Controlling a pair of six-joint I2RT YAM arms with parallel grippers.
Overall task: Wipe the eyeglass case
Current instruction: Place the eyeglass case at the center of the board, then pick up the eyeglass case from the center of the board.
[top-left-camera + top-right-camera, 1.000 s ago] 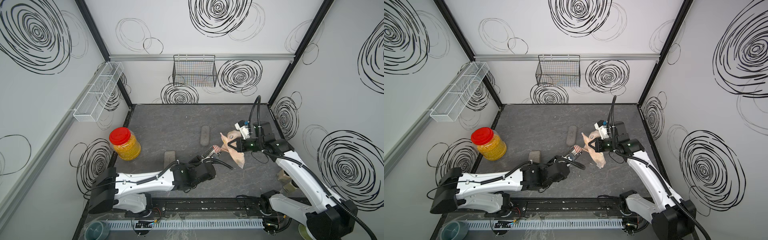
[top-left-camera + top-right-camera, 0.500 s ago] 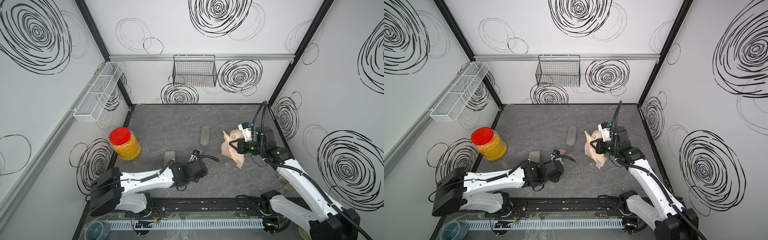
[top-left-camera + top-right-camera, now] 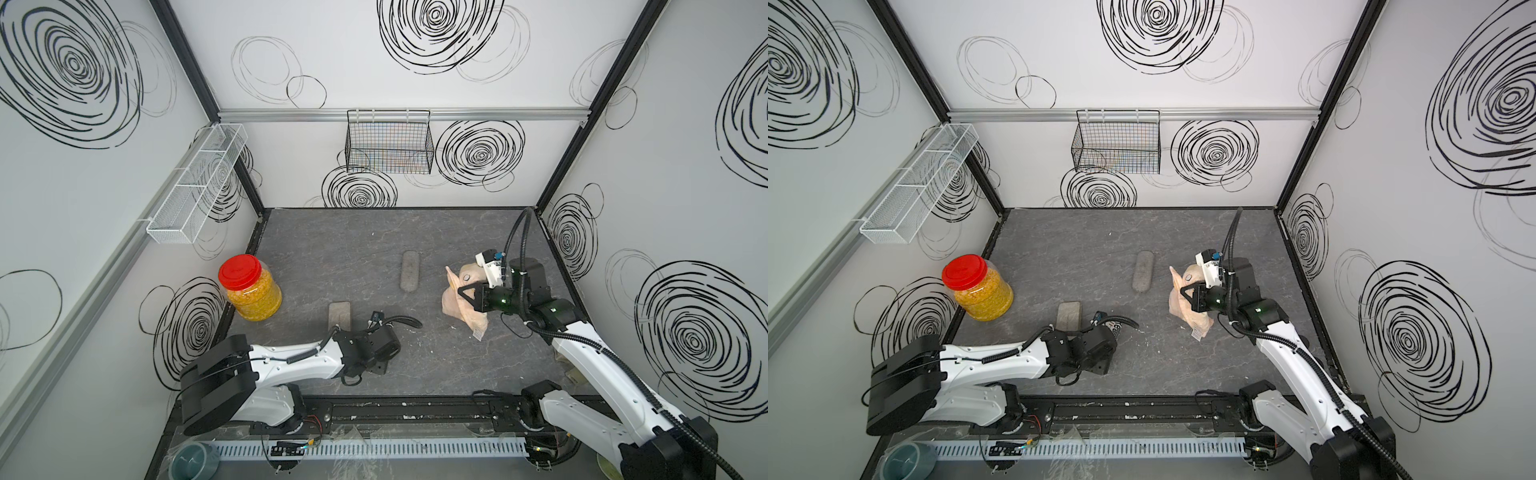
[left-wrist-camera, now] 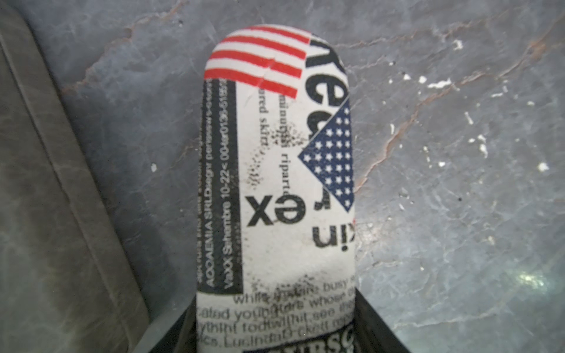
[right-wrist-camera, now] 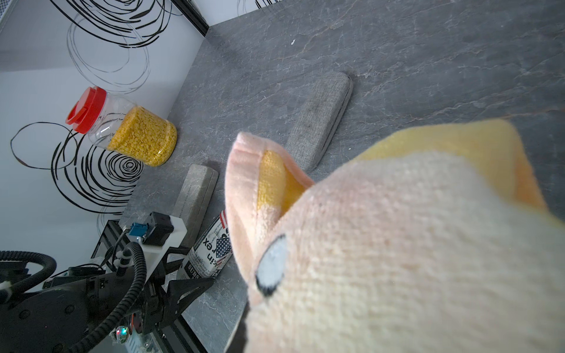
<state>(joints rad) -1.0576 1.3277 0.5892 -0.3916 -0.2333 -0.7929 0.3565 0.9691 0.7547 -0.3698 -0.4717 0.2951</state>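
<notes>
My left gripper (image 4: 275, 331) is shut on the eyeglass case (image 4: 275, 183), a white case printed with newsprint and a stars-and-stripes flag. It is held low over the grey table, near the front left. In a top view only a sliver of the case (image 3: 1115, 329) shows past the wrist. The right wrist view shows the case (image 5: 211, 253) sticking out of the left gripper (image 5: 192, 269). My right gripper (image 3: 463, 293) is shut on a peach and yellow cloth (image 3: 461, 316), which hangs above the table's right side, well apart from the case. The top views show the right jaws.
A grey fabric case (image 3: 409, 272) lies mid-table and a grey marbled case (image 3: 338, 314) just beyond my left wrist. A red-lidded jar of yellow grains (image 3: 249, 289) stands at the left edge. A black wire basket (image 3: 388, 141) and a white wire shelf (image 3: 197, 187) hang on the walls.
My left arm has drawn back toward the front left and lower, taking the printed case away from the cloth it was next to. The right gripper and cloth have barely moved.
</notes>
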